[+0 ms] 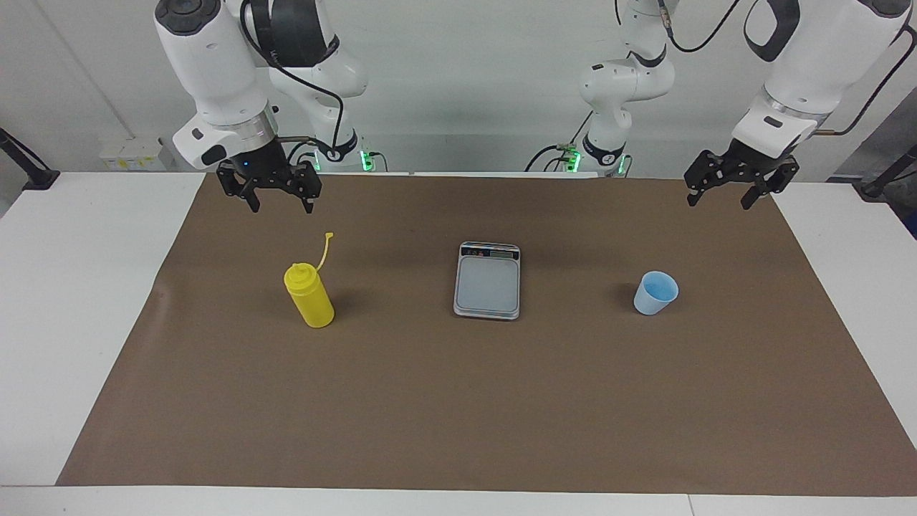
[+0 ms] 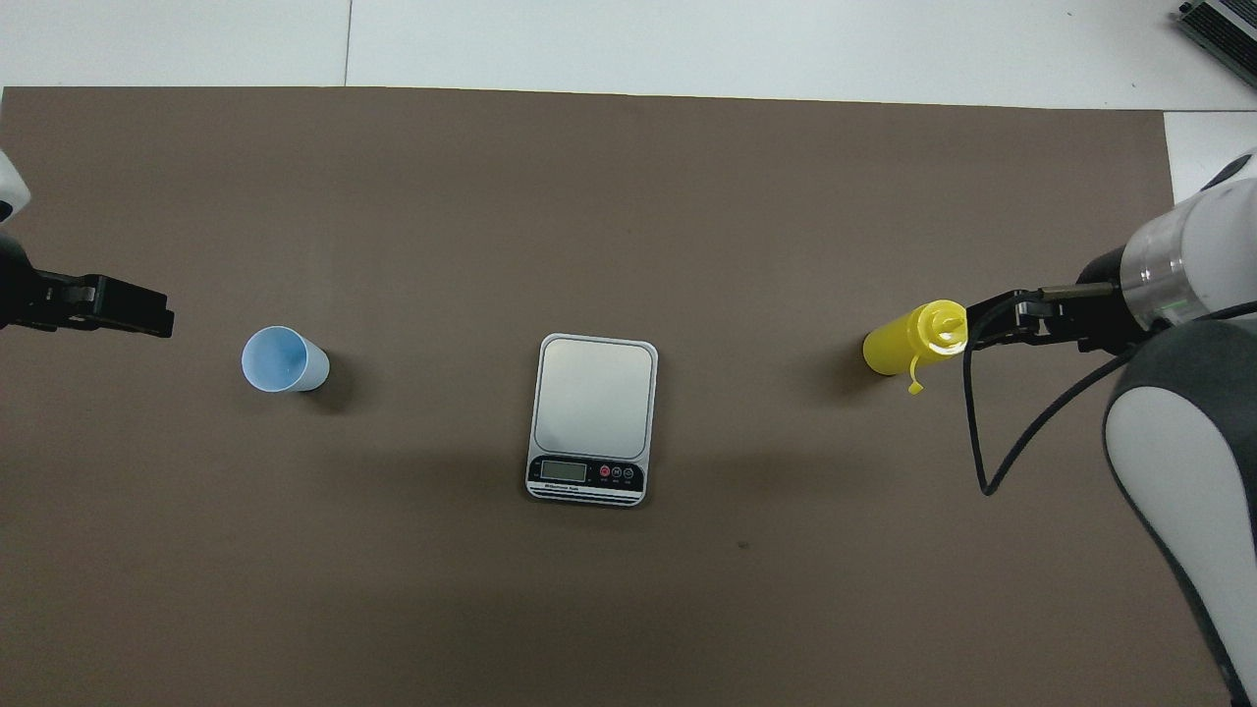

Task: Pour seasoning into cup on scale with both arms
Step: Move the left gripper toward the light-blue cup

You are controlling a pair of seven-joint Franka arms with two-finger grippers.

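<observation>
Yellow bottle, pale-blue cup, silver-grey scale, brown mat

Open brown mat separates the seasoning, the scale and the cup; each stands well apart, nothing standing between them.

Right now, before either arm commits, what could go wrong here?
The cup stands on the mat, not on the scale; pouring before it is moved would likely weigh nothing. The seasoning bottle is tall with a loose cap strap, so the open right gripper might tip or snag it. The light cup could slide under the open left gripper.
</observation>
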